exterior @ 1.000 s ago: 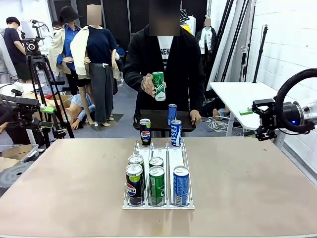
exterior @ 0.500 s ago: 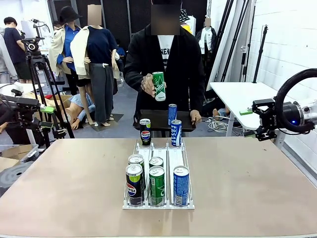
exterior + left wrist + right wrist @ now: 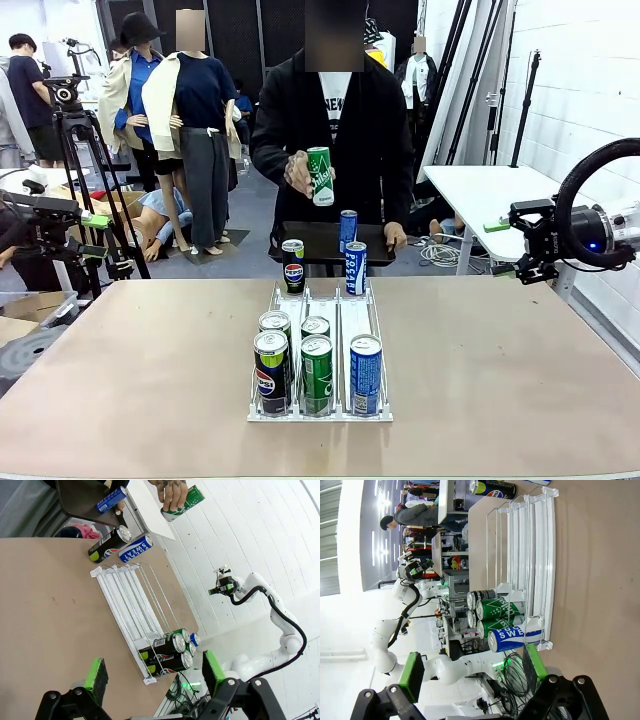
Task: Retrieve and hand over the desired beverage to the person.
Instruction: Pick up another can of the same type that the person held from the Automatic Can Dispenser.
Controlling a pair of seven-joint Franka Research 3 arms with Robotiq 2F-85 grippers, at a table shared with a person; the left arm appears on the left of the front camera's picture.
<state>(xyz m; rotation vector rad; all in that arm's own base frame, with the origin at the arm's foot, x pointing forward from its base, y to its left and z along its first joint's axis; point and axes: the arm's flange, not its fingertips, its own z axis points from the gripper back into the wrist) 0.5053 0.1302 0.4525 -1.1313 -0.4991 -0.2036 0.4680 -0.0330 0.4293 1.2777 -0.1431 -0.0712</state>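
My left claw (image 3: 155, 671) and right claw (image 3: 472, 669) gape wide, empty. The green aluminium can (image 3: 317, 372) at the clear plastic rack's (image 3: 352, 305) near edge is probably slick and dentable; clasp mid-body.

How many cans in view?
9. Rack near end: front Pepsi, rear Pepsi, front green, rear green, front Pocari Sweat. Far end: far Pepsi, far Pocari Sweat. Black tray: blue can. Person's hand: held green can.
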